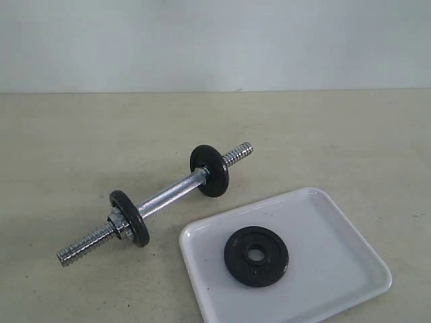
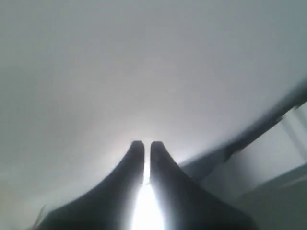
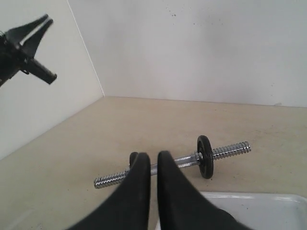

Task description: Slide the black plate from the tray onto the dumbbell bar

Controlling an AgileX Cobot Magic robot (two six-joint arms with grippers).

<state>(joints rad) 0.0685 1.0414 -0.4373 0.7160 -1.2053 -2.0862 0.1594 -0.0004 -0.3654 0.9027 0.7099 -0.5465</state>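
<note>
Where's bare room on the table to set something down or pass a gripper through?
Free: the wide table strip from the dumbbell bar back to the wall, and the half of the tray to the right of the black plate. Crowded: the narrow gap between the bar's near mounted disc and the tray's left corner.

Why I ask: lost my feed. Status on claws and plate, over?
Shut and empty: left claw, right claw. On tray, flat, untouched: black plate. Beside tray: dumbbell bar, two discs fitted, ends bare.
</note>
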